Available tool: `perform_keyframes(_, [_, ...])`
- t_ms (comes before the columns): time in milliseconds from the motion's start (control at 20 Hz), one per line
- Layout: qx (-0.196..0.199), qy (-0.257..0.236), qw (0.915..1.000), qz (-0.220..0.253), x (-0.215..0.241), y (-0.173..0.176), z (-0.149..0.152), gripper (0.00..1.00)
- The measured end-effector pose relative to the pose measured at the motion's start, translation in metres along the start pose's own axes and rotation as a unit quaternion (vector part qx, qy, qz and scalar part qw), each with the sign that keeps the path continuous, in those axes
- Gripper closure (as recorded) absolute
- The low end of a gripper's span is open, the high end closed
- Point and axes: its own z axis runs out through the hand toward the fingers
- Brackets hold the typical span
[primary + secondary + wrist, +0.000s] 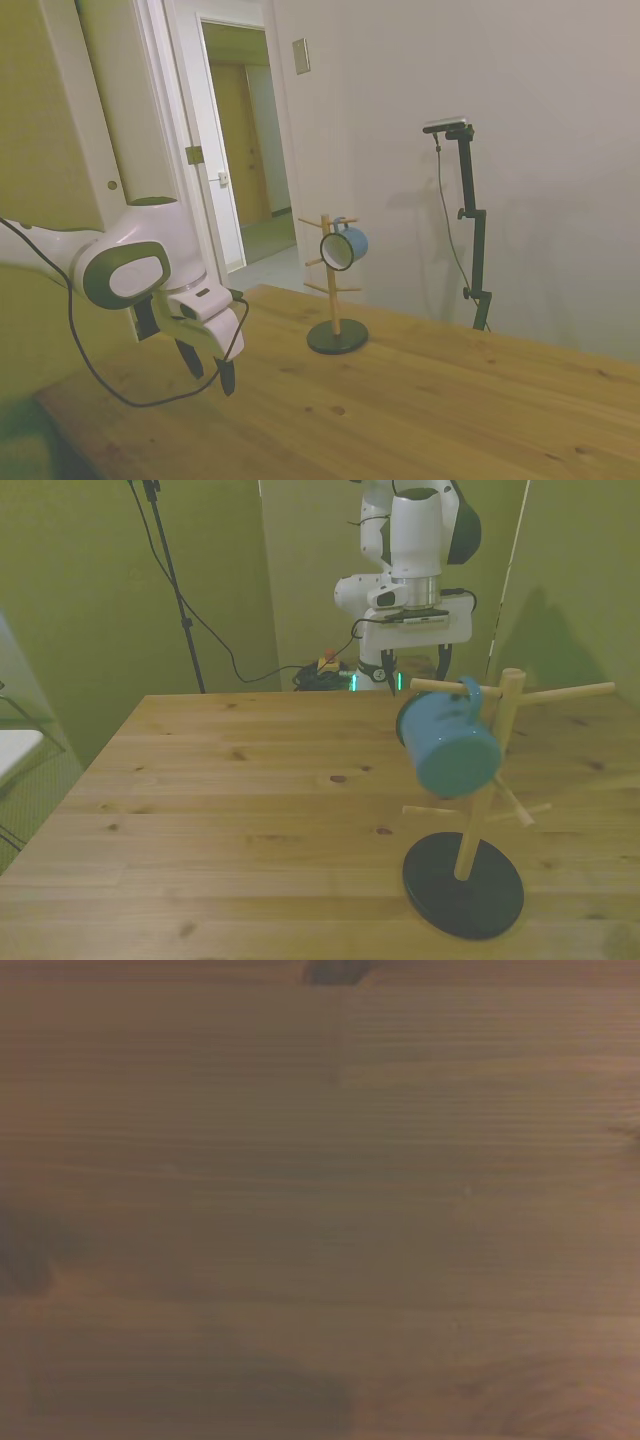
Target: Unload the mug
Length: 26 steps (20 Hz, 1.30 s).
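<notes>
The blue mug [447, 743] is seen hung by its handle on an upper peg of the wooden mug tree [467, 820]. The gripper [208, 372], fingers apart & empty, is held low near the table [250, 810], well apart. Task not yet begun; approach, grasp, lift-off left.

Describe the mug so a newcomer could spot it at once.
Start at the wooden table and find the wooden mug tree on its round black base, standing at the front view's right. The mug hangs by its loop handle from an upper peg, tilted on its side. It is the only blue thing there; every other peg is bare.
</notes>
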Motion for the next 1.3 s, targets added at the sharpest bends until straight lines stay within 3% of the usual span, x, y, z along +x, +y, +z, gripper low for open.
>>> perform_keyframes(400, [-0.004,0.001,1.0,-0.003,0.003,-0.002,0.003,0.0])
perform_keyframes(800, [0.048,0.054,0.9973,-0.013,0.03,-0.007,-0.007,0.0])
perform_keyframes(1150, [0.146,0.156,0.9766,-0.03,0.062,-0.004,-0.037,0.0])
perform_keyframes(1300, [0.184,0.197,0.9626,-0.026,0.076,0.001,-0.049,0.0])
